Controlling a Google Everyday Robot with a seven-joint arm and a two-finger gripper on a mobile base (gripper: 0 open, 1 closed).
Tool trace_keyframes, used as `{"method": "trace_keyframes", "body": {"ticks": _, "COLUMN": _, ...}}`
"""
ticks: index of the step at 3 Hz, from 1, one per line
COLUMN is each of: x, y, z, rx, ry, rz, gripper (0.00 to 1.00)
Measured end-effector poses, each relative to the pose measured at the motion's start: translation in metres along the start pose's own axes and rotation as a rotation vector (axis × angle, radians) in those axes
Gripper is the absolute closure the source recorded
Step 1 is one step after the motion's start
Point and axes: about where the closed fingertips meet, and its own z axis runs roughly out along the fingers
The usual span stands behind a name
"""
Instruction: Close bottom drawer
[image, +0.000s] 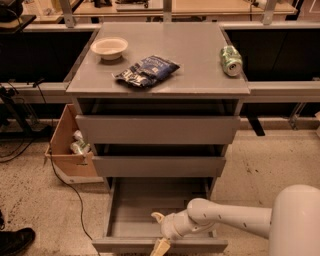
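Gripper (160, 231) sits at the front edge of the bottom drawer (140, 210), which stands pulled out; its fingers are spread, one inside the tray, one outside the front.

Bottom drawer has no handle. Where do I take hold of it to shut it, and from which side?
Grip the front panel's top lip on the bottom drawer, mid-width, coming from above. The front is plain, but the pulled-out tray is open on top, so one finger should fit inside. The end effector hovers open over that lip.
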Motion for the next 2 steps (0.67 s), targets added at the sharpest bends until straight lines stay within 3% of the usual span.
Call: {"method": "trace_keyframes", "body": {"ticks": 2, "x": 0.017, "y": -0.059, "z": 0.043, "rx": 0.067, "ry": 0.000, "rz": -0.063, "gripper": 0.00}}
